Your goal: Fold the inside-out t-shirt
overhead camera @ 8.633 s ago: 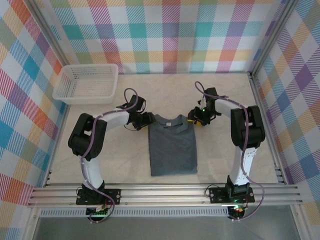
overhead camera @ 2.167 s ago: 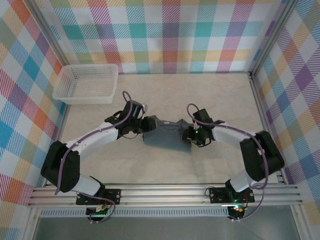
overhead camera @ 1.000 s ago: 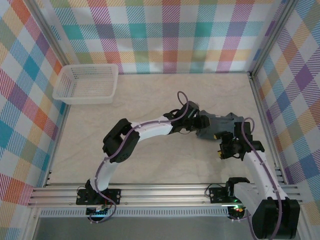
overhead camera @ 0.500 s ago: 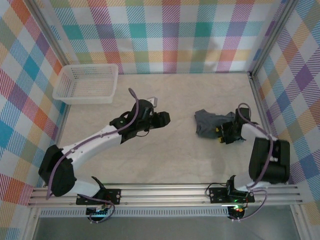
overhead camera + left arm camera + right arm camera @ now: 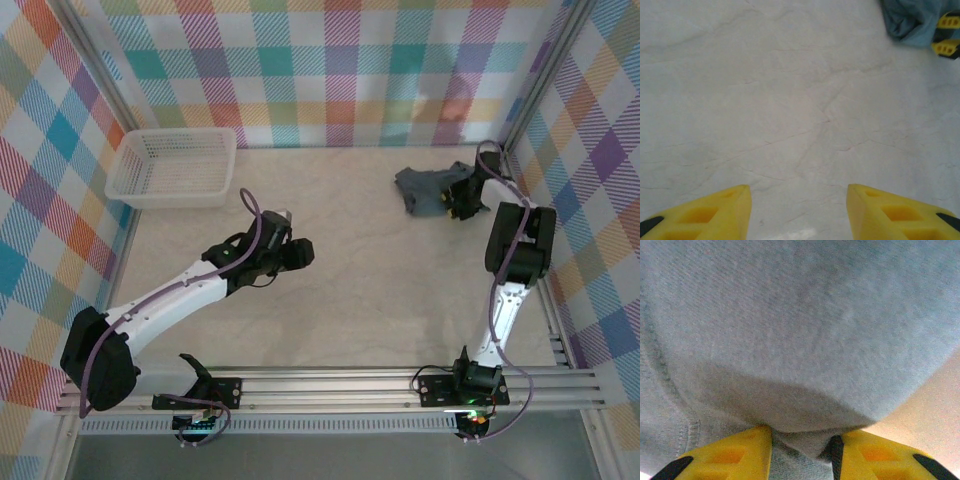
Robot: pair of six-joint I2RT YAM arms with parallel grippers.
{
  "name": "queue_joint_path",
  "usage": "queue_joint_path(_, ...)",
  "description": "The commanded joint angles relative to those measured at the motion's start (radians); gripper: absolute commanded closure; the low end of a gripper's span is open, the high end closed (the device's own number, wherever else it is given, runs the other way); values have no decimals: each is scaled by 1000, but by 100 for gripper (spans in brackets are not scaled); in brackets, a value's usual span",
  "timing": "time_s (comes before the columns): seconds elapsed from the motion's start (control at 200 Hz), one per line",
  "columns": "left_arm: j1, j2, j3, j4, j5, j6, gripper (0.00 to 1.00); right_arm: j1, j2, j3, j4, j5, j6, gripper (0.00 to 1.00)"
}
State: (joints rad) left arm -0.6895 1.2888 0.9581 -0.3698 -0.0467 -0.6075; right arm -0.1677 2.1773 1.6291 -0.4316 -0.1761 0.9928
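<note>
T-shirt [image 5: 425, 188] lies bunched at the table's [image 5: 350, 320] far right corner, your right fingers [image 5: 725, 455] pinched on a fold; your left fingers [image 5: 715, 215] stand apart over bare table. Soft, limp cloth: likely best taken at hem corners.

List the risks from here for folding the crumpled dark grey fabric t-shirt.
1. The dark slate-grey fabric t-shirt lies bunched near the far right corner. The right gripper pinches just one fold, so a pull may drag the heap rather than spread it.
2. That pinched fold looks thin and might slip out.
3. The left gripper hangs open over the pale table, well apart from the shirt, so helping would likely need a long reach.
</note>
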Motion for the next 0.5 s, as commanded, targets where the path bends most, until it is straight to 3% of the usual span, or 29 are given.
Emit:
queue_joint_path(0.0,20,-20,-4,-34,-22,32,47,-8,117,164,-33,-7,3,65)
queue_joint_path(0.155,38,-18,-12,-14,-20,31,47,1,281,430,-54,-50,55,66)
queue_joint_path(0.3,48,-36,-29,14,-10,32,44,2,341,608,-102,-122,41,65)
queue_joint_path(0.425,57,-89,-69,69,-9,32,28,38,226,479,-49,-165,17,61)
queue_joint_path(0.495,64,-107,-79,76,-5,23,23,52,194,388,-21,-230,67,52)
